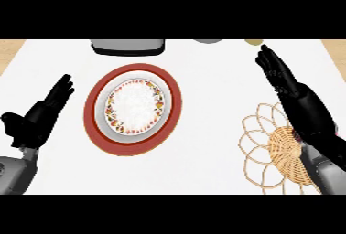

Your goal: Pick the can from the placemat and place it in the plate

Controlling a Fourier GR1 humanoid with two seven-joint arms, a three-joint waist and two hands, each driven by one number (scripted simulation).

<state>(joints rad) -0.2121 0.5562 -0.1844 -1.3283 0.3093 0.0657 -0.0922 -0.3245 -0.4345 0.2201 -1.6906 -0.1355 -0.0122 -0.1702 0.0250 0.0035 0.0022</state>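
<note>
**Inspector:** What is lying on the counter [202, 151]?

**Assistant:** A plate [134, 106] is sitting left of centre — white middle, a patterned rim, a broad red band around it. A woven placemat [270, 148] with looped edging is lying at the near right, and the right forearm is crossing over part of it.

**Inspector:** The right hand?

**Assistant:** The right hand [283, 77] is stretching toward the far right edge, fingers straight and held close together, curling round nothing. Its fingertips are lying just short of a small pale round object [253, 42] at the far edge. That object is cut off by the view's upper limit, so whether it is the can cannot be told.

**Inspector:** And the can itself?

**Assistant:** Where the can is cannot be told; the right forearm is hiding part of the placemat, and nothing in view can be identified as the can.

**Inspector:** The left hand?

**Assistant:** The left hand [42, 114] is resting open at the left edge, fingers straight and pointing away, thumb out to the side. It is standing well apart from the plate.

**Inspector:** Anything else?

**Assistant:** A grey object with a dark base [128, 45] is sitting at the far edge beyond the plate, and a grey rounded shape [208, 41] is showing partly to its right.
</note>
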